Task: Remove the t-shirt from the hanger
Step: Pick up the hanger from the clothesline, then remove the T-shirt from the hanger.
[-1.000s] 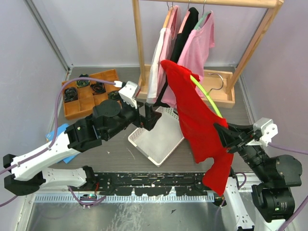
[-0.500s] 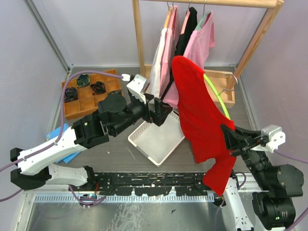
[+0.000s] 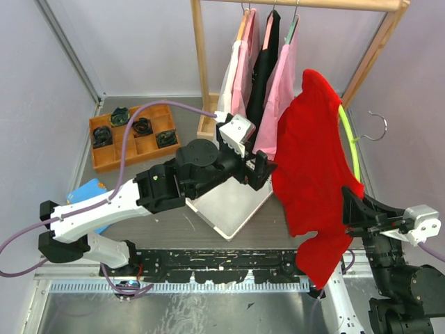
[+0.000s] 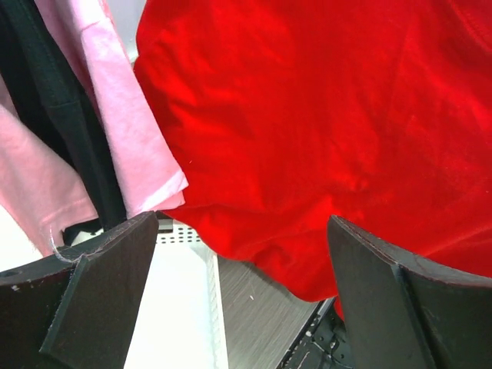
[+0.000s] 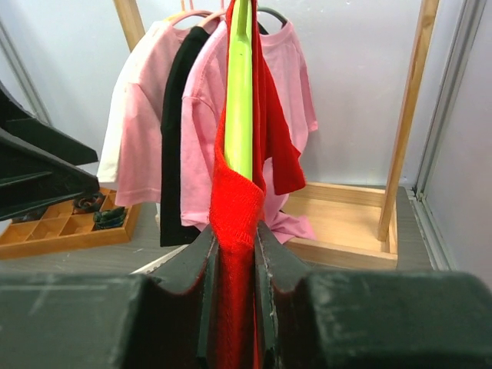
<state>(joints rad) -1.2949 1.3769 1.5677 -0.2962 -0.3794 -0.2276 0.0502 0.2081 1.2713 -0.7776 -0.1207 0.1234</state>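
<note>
One wooden rack (image 3: 200,62) is standing behind everything, the red t-shirt (image 3: 313,167) is draping over a green hanger (image 3: 345,132) off the rack's rail, before its right post, the right gripper (image 5: 234,238) is pinching the red t-shirt's cloth, and the left gripper (image 3: 262,170) is gaping wide before the rack.

The t-shirt (image 3: 313,163) is covering most of the hanger (image 3: 350,136) and, from above, is partly hidden by the right gripper (image 5: 234,238) tips. The left arm (image 3: 167,184) is blocking part of the tray (image 3: 229,209). In the left wrist view, the t-shirt is running off the edges.
</note>
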